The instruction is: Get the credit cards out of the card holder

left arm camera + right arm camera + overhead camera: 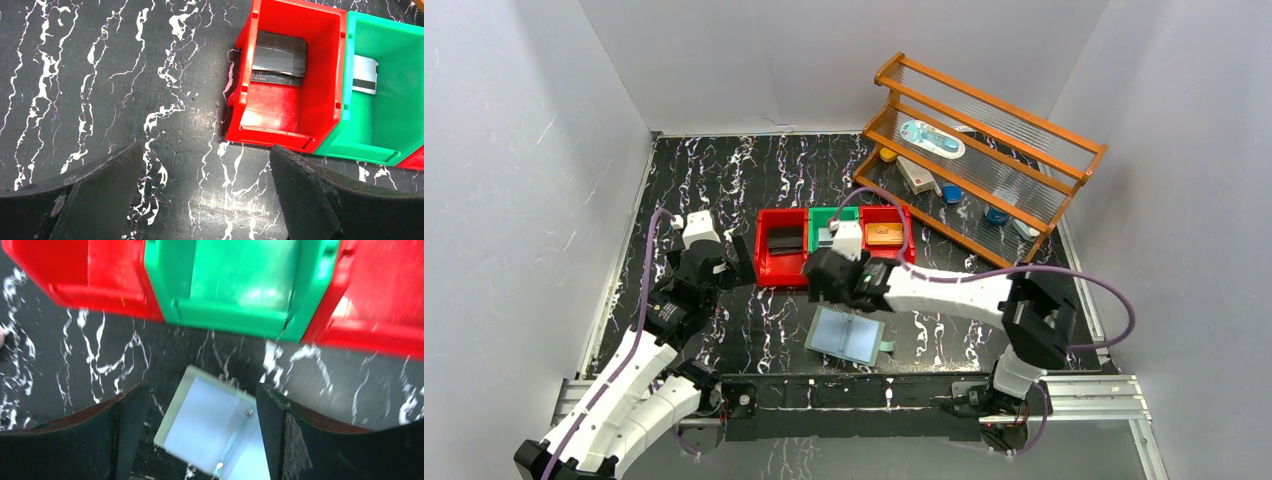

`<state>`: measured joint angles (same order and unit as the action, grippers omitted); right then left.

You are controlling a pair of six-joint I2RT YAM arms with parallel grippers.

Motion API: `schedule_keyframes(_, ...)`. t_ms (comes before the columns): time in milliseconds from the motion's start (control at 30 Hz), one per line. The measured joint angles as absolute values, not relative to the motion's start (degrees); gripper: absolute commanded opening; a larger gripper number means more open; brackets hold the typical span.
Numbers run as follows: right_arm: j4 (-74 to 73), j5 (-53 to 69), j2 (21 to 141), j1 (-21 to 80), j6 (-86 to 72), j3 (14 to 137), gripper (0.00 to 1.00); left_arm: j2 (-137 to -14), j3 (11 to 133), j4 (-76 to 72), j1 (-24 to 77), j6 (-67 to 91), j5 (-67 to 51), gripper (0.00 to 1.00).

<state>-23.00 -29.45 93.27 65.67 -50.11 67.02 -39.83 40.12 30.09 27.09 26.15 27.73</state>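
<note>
Right gripper (200, 390) hovering spread wide above the open card holder (846, 335) lying on the table (724, 180), left gripper (207, 150) gaping near the left red bin (260, 115), dark card (279, 57) lying inside it, silvery card (364, 75) in green bin (395, 125), tan card (884, 235) in right red bin (887, 211)

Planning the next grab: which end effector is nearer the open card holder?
Right. The right end effector hovers over the far edge of the card holder; the left end effector is farther left, beside the left red bin.
</note>
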Motion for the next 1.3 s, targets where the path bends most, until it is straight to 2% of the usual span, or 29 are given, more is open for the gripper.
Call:
schedule_keyframes(233,-34.81,-38.35,101.71,76.36,-65.43,72.44,0.84,-39.75,40.12,30.09,27.09,26.15,27.70,0.99)
schedule_keyframes(500,-36.21,-39.16,104.71,76.14,-71.42,71.57,0.82,-39.75,40.12,30.06,27.09,26.15,27.70,0.98)
schedule_keyframes(1000,-31.31,-35.31,106.15,76.12,-71.02,68.88,0.83,-39.75,40.12,30.06,27.11,26.15,27.66,0.98)
schedule_keyframes(1300,-32.93,-35.24,107.31,76.14,-70.54,70.19,0.69,-39.81,40.12,30.06,27.09,26.13,27.64,0.98)
